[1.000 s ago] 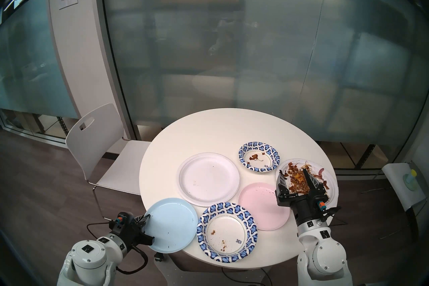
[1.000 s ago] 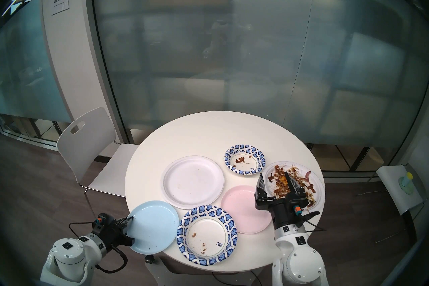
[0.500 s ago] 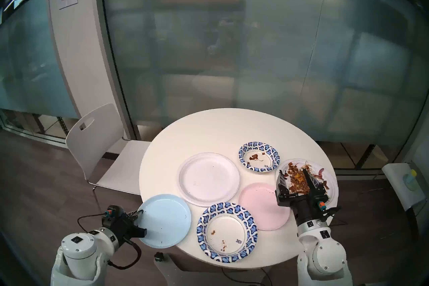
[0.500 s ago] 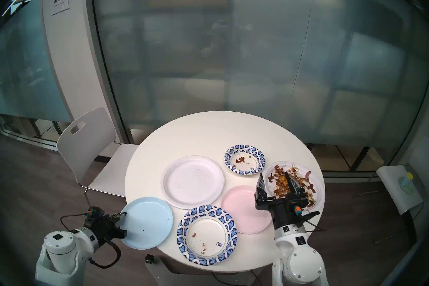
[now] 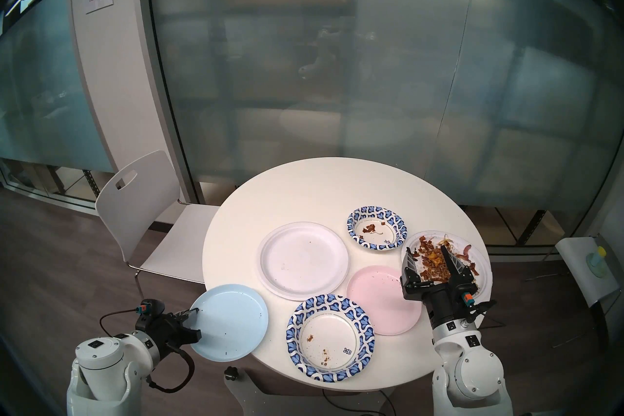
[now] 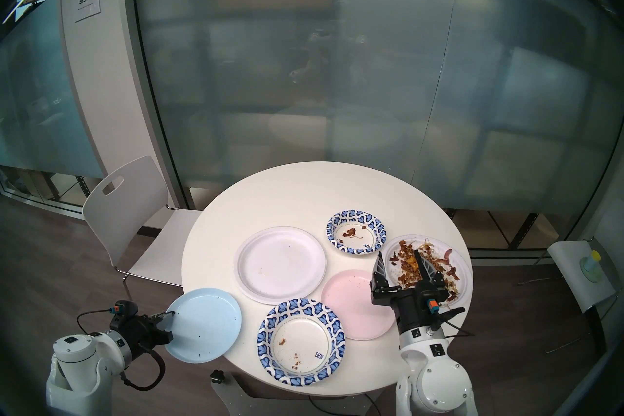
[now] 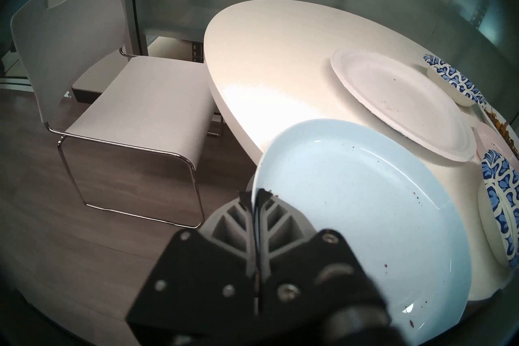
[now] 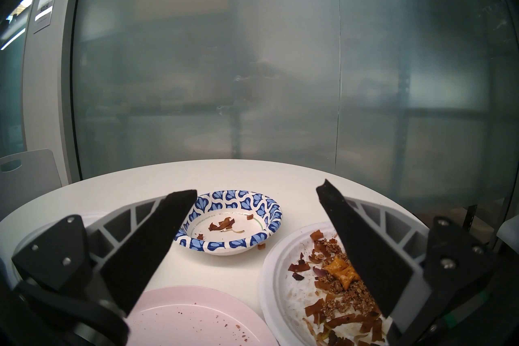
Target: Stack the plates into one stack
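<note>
My left gripper (image 5: 195,321) is shut on the left rim of the pale blue plate (image 5: 233,320), one finger above the rim and one below, as the left wrist view shows (image 7: 255,194). This plate overhangs the table's front-left edge. A large white plate (image 5: 304,260), a pink plate (image 5: 378,297), a large blue-patterned plate (image 5: 329,337) and a small patterned bowl (image 5: 376,231) lie apart on the table. My right gripper (image 5: 427,251) hovers open over a white plate with food scraps (image 5: 472,256), holding nothing.
The round white table (image 5: 304,189) stands before a frosted glass wall. A white chair (image 5: 141,202) is at its left side. Another chair with a small bottle (image 5: 597,261) stands on the far right. Crumbs dot most plates.
My left gripper has pulled the pale blue plate to the left, so more of it hangs off the table edge. The right arm and the other plates have not moved.
</note>
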`<state>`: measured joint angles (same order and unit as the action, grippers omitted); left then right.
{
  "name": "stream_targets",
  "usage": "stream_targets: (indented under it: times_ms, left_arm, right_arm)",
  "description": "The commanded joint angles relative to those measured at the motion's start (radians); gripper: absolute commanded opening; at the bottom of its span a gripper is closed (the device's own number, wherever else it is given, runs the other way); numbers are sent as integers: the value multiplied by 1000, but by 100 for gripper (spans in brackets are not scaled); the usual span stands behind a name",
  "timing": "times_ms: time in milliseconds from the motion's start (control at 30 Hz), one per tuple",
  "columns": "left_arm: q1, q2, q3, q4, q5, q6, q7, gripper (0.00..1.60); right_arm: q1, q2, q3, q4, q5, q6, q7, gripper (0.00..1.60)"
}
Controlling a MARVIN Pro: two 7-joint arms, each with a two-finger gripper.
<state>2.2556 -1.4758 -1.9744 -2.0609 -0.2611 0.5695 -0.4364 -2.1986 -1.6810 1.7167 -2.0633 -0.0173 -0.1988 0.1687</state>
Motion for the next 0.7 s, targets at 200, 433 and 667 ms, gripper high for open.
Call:
stream_targets:
  times_ms: [200, 433, 667]
  left_arm:
    - [2, -25, 28, -26, 0, -17, -5, 0]
    - [1, -32, 75, -50, 24, -29, 8, 0]
    - [5, -29, 109, -48, 72, -60, 31, 0]
  right_arm:
    - [2, 0, -1, -21, 0, -4, 0, 160]
    - [2, 0, -1, -21, 0, -4, 0, 160]
    - [2, 0, -1, -21, 0, -4, 0, 160]
